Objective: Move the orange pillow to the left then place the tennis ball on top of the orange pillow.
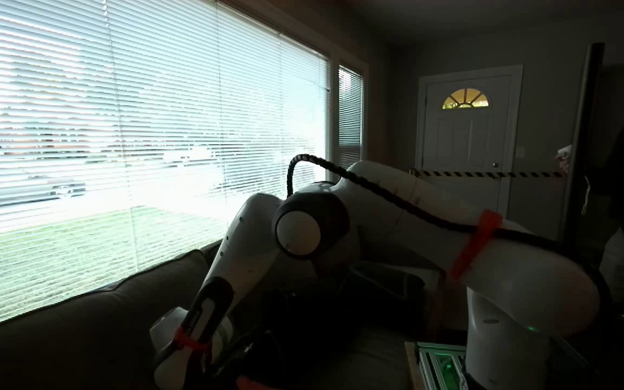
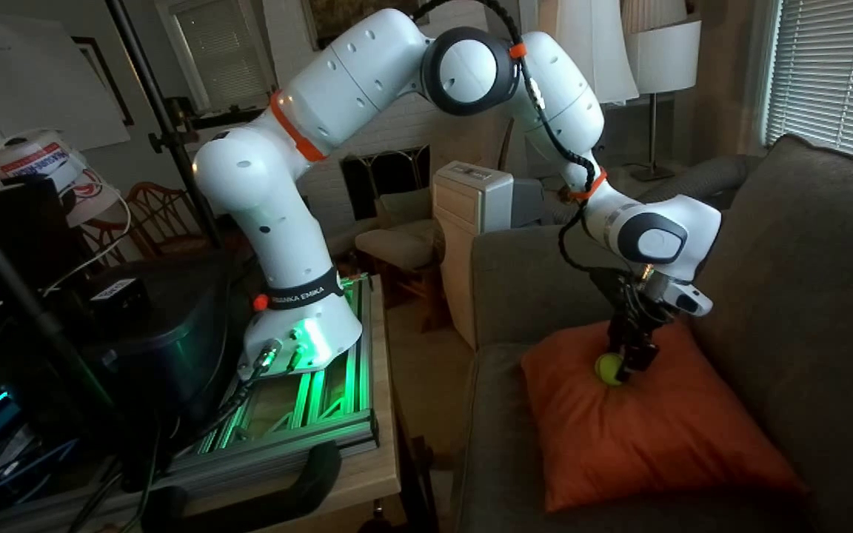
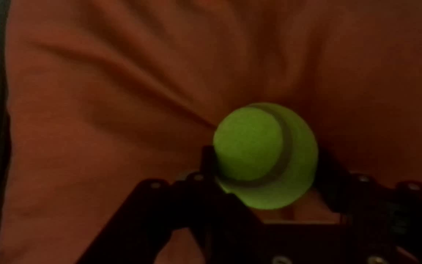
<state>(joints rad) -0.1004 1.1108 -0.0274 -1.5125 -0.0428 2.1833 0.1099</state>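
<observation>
The orange pillow [image 2: 641,444] lies on the sofa seat, puffy and creased. It fills most of the wrist view [image 3: 104,176], with folds running towards the ball. A small orange patch [image 1: 255,384] shows at the bottom edge in an exterior view. The yellow-green tennis ball [image 2: 609,369] is at the pillow's middle, and seems to touch its surface. My gripper [image 2: 623,363] points down over the pillow. In the wrist view the ball [image 3: 262,154] sits between the black fingers [image 3: 266,161], with a finger against each side. The ball's underside is hidden.
The sofa backrest [image 2: 804,296] rises close beside my wrist. The sofa arm [image 2: 530,289] stands behind the pillow. My base is on a wooden table [image 2: 389,459] across a gap from the sofa. A white box-shaped appliance [image 2: 471,215] and lamps stand farther back.
</observation>
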